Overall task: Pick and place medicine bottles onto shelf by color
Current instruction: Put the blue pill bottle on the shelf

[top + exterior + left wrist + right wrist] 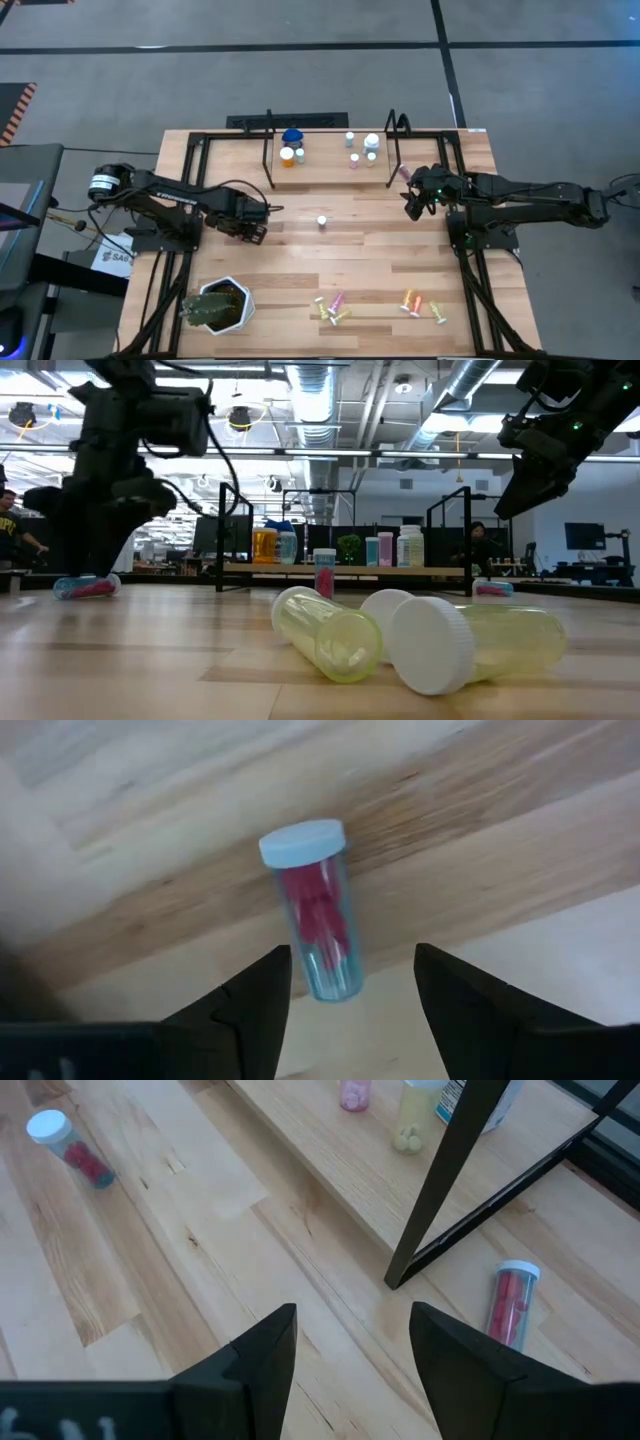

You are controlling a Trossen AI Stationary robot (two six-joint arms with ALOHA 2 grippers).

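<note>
I have the left gripper (350, 1010) low over the table's (380, 240) left half, fingers spread and holding nothing. Straight ahead of them a red-filled vial (318, 910) lies on its side, its cap end away from the fingers and its base just between the tips; bare wood on both sides of it.

My right gripper (352, 1370) hangs above the table by the shelf's (330, 168) right end, also open and empty. The black upright (445, 1175) stands ahead of it, and a second red vial (508, 1302) lies on the table just past that post, near the right edge. The shelf's front edge runs across in front of my fingers.

On the shelf stand an orange bottle (288, 156) and a blue-lidded one (292, 137) at the left, with pink (354, 160) and white bottles (371, 143) toward the right. The middle of the plank is bare.

One vial (322, 221) stands alone mid-table, well apart from both arms. Near the front edge lie yellow and pink vials (333, 308) and an orange group (420, 303), with a potted plant (216, 305) at the front left.
</note>
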